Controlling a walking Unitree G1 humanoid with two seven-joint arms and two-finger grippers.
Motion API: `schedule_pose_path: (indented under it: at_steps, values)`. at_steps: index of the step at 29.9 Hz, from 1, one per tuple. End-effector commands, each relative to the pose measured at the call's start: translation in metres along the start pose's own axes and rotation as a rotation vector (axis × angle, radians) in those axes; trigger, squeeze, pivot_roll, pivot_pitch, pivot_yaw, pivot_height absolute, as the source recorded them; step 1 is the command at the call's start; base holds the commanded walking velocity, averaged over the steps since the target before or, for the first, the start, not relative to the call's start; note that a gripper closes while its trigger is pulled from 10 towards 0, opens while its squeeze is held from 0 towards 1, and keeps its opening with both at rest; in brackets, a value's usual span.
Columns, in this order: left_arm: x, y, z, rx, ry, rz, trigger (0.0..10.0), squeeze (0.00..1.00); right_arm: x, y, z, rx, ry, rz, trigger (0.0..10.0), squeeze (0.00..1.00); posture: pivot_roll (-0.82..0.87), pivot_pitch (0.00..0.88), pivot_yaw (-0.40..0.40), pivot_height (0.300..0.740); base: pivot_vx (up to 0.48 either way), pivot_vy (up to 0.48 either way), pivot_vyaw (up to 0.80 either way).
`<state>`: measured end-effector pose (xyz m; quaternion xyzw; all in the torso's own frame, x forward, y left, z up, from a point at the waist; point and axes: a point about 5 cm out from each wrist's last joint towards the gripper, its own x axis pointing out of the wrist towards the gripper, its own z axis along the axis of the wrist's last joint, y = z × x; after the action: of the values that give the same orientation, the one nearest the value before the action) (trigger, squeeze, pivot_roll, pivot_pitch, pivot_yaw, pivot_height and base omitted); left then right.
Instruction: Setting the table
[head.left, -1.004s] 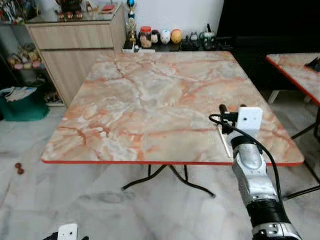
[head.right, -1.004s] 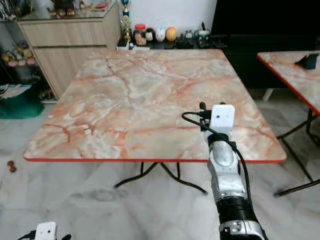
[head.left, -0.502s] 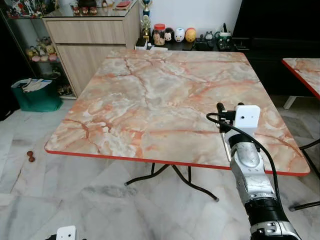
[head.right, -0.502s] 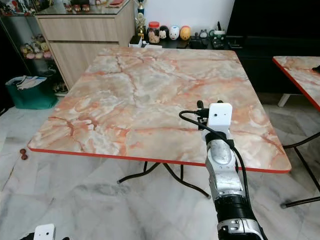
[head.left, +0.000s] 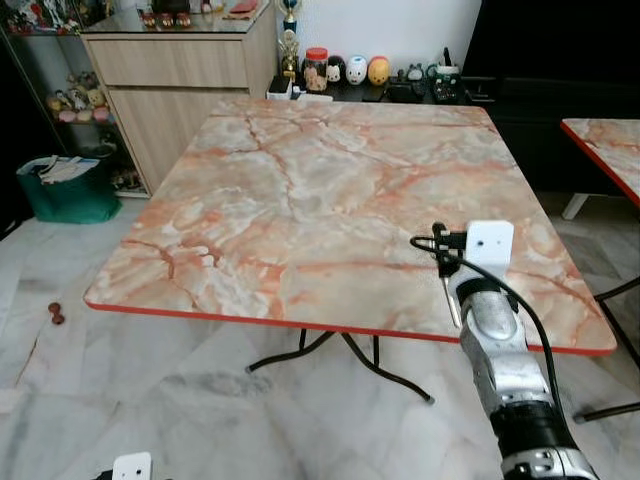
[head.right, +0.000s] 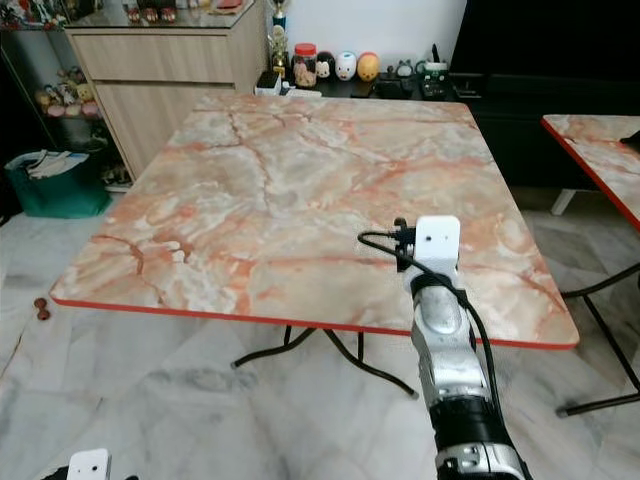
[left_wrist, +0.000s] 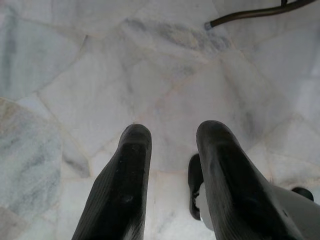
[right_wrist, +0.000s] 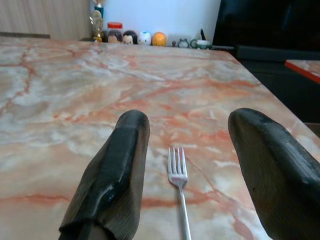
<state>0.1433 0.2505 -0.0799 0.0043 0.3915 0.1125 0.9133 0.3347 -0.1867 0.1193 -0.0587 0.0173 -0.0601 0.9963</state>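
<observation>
One fork (right_wrist: 178, 192) lies on the marble table (head.left: 300, 190), between the spread fingers of the released right hand (right_wrist: 187, 145).

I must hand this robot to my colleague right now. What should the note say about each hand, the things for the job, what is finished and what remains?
Right hand: open, holding nothing, low over the near right part of the marble table.
Left hand: idle, hanging low over the floor, fingers slightly apart and holding nothing.
Fork: lies flat on the table between the right hand's fingers, tines pointing toward the far edge, touched by neither finger.
Done: one fork is on the table, near the front right edge.
Left: no plate, cup or other cutlery is on this table yet; the rest of the setting must be fetched and placed.
</observation>
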Motion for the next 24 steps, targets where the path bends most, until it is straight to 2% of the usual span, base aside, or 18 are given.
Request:
schedule_pose_path:
  at_steps: [1,17,22,24]
  values:
    - [-0.001,0.002,-0.003,-0.001,0.019,0.002,10.0,0.0,-0.002,-0.001,0.001,0.009,0.007,-0.009,10.0,0.0,0.0,0.0,0.001,0.74,0.244,0.0,0.0]
    - [-0.001,0.002,-0.004,0.014,0.033,-0.002,10.0,0.0,-0.008,-0.005,-0.011,0.001,0.072,-0.023,10.0,0.0,0.0,0.0,0.001,0.74,0.251,0.0,0.0]
    - [-0.002,0.003,-0.008,0.016,0.048,0.01,10.0,0.0,-0.018,-0.01,-0.02,-0.001,0.101,-0.037,10.0,0.0,-0.01,0.0,0.001,0.74,0.0,0.0,0.0]
    - [-0.003,0.003,-0.011,0.019,0.061,0.008,10.0,0.0,-0.022,-0.012,-0.028,-0.004,0.148,-0.029,10.0,0.0,-0.02,0.0,0.004,0.74,0.0,0.0,0.0]
